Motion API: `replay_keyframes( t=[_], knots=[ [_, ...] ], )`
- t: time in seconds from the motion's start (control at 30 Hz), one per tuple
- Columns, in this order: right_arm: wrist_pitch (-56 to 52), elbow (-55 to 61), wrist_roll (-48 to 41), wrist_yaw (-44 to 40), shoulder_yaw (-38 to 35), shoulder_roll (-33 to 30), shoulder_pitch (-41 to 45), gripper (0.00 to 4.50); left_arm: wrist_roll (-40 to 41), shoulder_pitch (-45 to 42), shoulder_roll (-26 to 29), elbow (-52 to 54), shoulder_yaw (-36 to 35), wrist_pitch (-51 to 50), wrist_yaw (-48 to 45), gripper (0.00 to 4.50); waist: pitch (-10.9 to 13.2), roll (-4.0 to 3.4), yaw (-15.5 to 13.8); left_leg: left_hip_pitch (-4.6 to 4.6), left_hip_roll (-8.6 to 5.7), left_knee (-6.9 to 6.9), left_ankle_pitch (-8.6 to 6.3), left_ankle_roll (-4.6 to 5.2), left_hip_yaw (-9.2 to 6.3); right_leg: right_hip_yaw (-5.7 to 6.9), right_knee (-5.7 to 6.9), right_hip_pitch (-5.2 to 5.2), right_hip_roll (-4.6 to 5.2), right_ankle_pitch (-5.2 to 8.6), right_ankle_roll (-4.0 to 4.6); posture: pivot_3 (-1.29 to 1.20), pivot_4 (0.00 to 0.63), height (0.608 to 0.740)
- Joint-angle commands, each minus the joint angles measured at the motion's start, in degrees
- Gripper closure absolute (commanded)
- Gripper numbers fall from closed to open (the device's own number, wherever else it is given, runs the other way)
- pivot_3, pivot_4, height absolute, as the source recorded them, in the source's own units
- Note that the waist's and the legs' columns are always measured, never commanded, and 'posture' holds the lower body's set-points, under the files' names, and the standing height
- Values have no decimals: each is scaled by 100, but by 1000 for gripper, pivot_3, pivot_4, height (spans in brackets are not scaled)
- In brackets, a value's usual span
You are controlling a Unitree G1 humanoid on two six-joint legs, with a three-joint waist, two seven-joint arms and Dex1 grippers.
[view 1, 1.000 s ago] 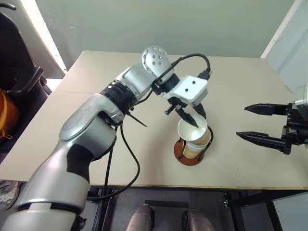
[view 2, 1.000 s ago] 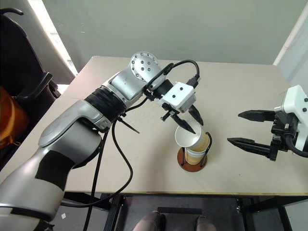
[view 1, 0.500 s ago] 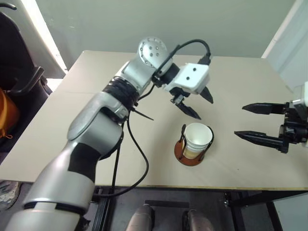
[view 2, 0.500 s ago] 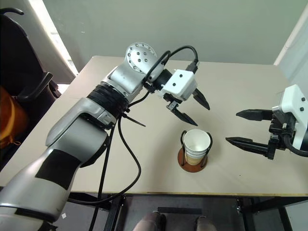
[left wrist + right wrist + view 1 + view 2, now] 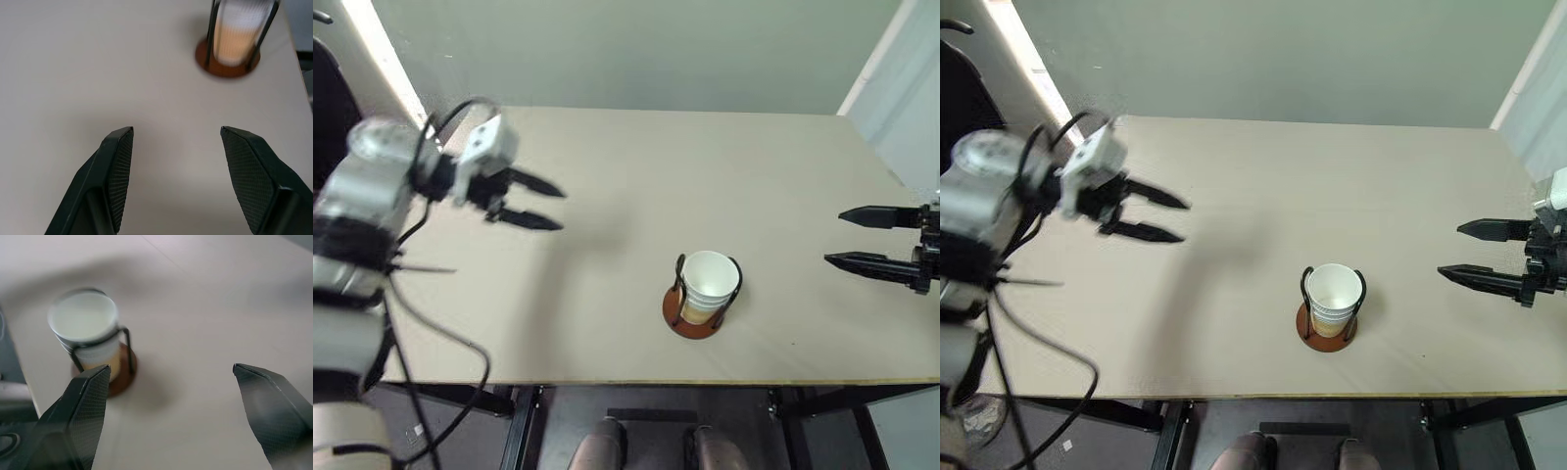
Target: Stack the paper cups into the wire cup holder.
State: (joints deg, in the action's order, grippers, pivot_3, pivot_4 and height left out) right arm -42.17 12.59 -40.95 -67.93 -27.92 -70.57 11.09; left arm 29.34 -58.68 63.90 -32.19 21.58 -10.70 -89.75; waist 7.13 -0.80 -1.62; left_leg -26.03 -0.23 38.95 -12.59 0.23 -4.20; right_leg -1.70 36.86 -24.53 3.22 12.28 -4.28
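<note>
The paper cups (image 5: 709, 285) sit nested in one stack inside the wire cup holder (image 5: 690, 318), which stands near the table's front edge, a little right of centre. The stack's white rim rises above the black wire loops. My left gripper (image 5: 546, 207) hovers open over the table's left side, far from the holder, with nothing between its fingers. At the right edge my right gripper (image 5: 842, 235) stands open and empty, pointing toward the holder. The left wrist view shows the holder (image 5: 228, 63) beyond the open fingers; the right wrist view shows the cups (image 5: 85, 328) too.
The tan table (image 5: 636, 176) reaches back to a pale wall. A dark chair (image 5: 955, 73) stands off the table's left side. The table's front edge (image 5: 656, 380) lies close in front of the holder.
My left gripper let go of the top cup, which dropped upright into the stack, then swung far to the left. The right gripper drew back to the right a little.
</note>
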Motion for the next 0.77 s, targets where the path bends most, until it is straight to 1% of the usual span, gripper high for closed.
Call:
replay_keyframes(
  t=[0.03,0.07,0.13,0.17,0.23,0.3,0.33,0.43,0.53,0.77],
  knots=[
    [260,-366,213,-354,-178,-294,38,344,216,768,698,757,-1086,-598,195,1478,0,-1,-11,0,0,0,0,-1,-5,1,3,2,0,2,6,0,150,740],
    [330,-520,268,-447,-153,-356,90,344,310,1178,877,993,-1385,-768,276,1478,0,-1,13,1,0,0,1,-2,-3,1,4,-2,1,4,14,0,150,740],
    [446,-720,329,-578,-67,-413,196,344,417,1764,1005,1477,-1846,-1035,443,1478,-2,2,31,14,0,-9,-1,-4,2,-3,6,3,1,13,33,0,150,740],
    [488,-787,339,-610,42,-418,299,344,459,2011,1025,1696,-2057,-1150,548,1478,-3,2,22,24,0,-13,0,-5,0,0,8,14,1,36,74,0,150,740],
    [555,-874,358,-654,316,-382,552,344,564,2405,1003,2098,-2453,-1406,741,1478,-3,2,13,42,-1,-33,-2,-4,-3,0,12,24,1,46,94,0,150,740],
    [600,-952,391,-682,591,-307,829,344,587,2731,983,2393,-2746,-1572,875,1478,-3,3,32,59,-2,-66,-24,33,-3,-1,12,26,2,40,109,0,150,740],
    [623,-998,418,-698,730,-270,969,344,565,2873,977,2502,-2868,-1628,934,1478,-3,3,44,68,-1,-74,-19,27,-2,-1,14,25,0,36,115,0,150,740],
    [683,-1134,489,-761,1059,-169,1301,344,571,3220,968,2749,-3222,-1783,1053,1478,-2,3,86,100,5,-100,1,2,-2,1,22,32,-2,27,131,0,150,740],
    [702,-1233,549,-807,1265,-90,1532,344,589,3499,949,2964,-3510,-1912,1123,1478,-2,3,118,109,13,-106,9,-8,-3,1,29,31,-10,25,143,0,150,740],
    [723,-1318,638,-866,1443,48,1692,344,597,3843,856,3340,-3853,-2140,1274,1478,-2,3,125,108,17,-108,6,-10,-5,4,29,29,-11,23,163,0,150,740]
  ],
)
